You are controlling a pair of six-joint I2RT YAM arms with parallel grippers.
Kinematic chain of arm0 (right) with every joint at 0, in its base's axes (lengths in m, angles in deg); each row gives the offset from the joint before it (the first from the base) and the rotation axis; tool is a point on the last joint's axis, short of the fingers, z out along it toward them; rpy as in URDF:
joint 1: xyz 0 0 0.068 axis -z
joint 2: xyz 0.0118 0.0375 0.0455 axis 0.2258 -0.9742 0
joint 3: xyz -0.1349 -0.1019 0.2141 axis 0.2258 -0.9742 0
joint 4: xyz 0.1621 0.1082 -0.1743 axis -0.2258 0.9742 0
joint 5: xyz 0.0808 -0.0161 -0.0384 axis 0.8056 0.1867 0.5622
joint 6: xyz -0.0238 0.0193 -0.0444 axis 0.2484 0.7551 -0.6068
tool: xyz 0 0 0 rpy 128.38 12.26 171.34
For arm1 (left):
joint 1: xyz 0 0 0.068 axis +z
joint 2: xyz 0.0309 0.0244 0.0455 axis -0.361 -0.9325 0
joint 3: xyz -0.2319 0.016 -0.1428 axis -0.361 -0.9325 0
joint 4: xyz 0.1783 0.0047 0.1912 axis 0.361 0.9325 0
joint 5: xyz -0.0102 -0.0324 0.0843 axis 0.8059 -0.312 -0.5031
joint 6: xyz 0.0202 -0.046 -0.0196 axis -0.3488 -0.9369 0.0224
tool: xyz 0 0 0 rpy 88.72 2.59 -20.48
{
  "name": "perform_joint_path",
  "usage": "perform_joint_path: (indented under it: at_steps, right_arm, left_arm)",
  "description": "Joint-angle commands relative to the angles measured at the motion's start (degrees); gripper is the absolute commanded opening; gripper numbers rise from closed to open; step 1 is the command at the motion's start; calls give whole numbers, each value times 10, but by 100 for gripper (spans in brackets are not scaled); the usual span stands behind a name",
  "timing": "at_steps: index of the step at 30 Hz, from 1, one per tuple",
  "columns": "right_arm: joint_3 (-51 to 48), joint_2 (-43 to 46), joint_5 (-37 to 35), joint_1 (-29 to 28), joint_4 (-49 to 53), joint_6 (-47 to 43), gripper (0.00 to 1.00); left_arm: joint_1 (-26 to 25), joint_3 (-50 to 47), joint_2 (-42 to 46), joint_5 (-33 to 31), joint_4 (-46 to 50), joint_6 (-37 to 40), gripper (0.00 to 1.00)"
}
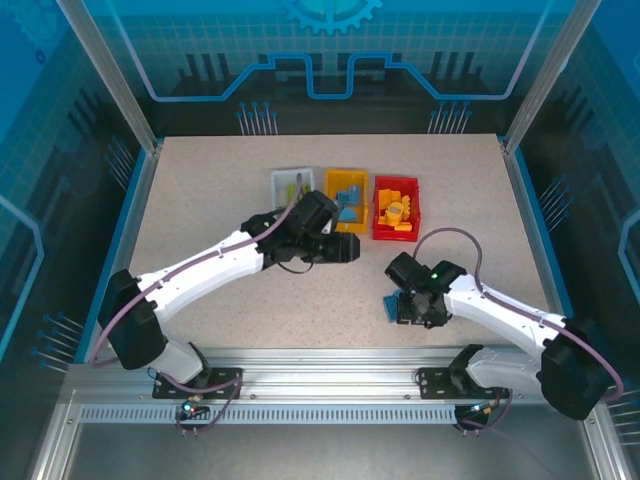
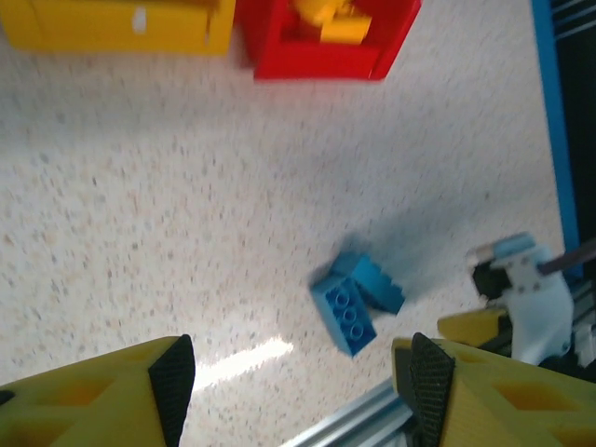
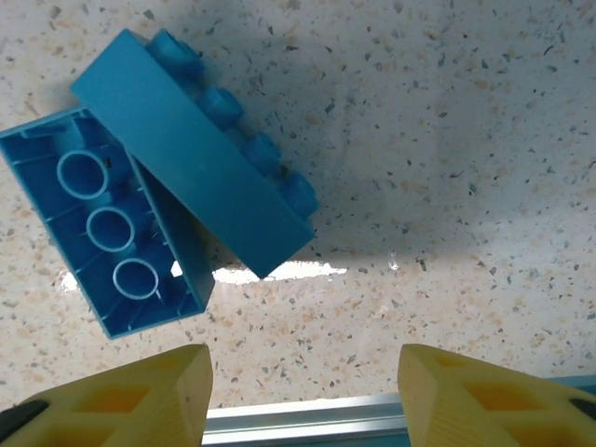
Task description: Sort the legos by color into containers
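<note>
Two blue legos (image 3: 191, 158) lie touching (one upside down) near the tabletop's (image 1: 200, 200) front rail (image 3: 298, 421), bare surface stretching to the yellow bin (image 2: 112, 28) and red bin (image 2: 317, 60). The right gripper (image 3: 303, 372) hovers over them, jaws released; the left gripper (image 2: 293, 372), jaws released too, hangs empty.

two blue legos (image 3: 186, 168) touching, one inverted | white bin (image 1: 290, 171), yellow bin (image 1: 346, 172), red bin (image 1: 395, 237) abreast

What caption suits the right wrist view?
Open right gripper near an upturned blue brick, with a second blue brick on its side overlapping it, on the speckled table.
</note>
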Motion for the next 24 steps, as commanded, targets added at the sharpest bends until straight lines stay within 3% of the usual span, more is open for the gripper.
perform_joint_path:
  at_steps: [1, 8, 21, 24]
  right_arm:
    - [-1, -22, -5, 24, -16, -18, 54]
    - [3, -82, 21, 50, -60, -57, 51]
    - [52, -179, 59, 106, -119, -127, 55]
    - [68, -197, 59, 110, -126, -136, 50]
  left_arm:
    - [-16, -12, 27, 11, -19, -24, 66]
    - [-19, -7, 35, 12, -18, -29, 66]
    - [-19, -10, 41, 13, -16, -32, 66]
    - [-19, -18, 44, 18, -22, -36, 66]
